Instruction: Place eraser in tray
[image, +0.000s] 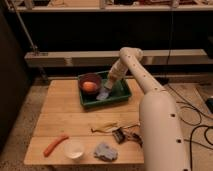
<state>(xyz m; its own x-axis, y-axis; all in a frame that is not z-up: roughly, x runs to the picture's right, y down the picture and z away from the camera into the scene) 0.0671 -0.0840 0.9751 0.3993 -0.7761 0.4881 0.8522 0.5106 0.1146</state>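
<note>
One white arm reaches over the pale wooden tabletop; its claw is above the shallow green plastic tray near the far edge, apparently pinching the grey block eraser.

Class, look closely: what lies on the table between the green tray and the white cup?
Camera view: a yellowish strip on the wooden table between tray and cup. The gripper is over the tray.

Gripper at end of smooth matt off-white plastic arm, above tray: green plastic, slight sheen. Eraser just beneath gripper, greyish, matt. Bowl beside gripper, dark, smooth. Table around: light wood, visible grain, satin finish. Crumpled grey cloth well apart, soft-looking.
</note>
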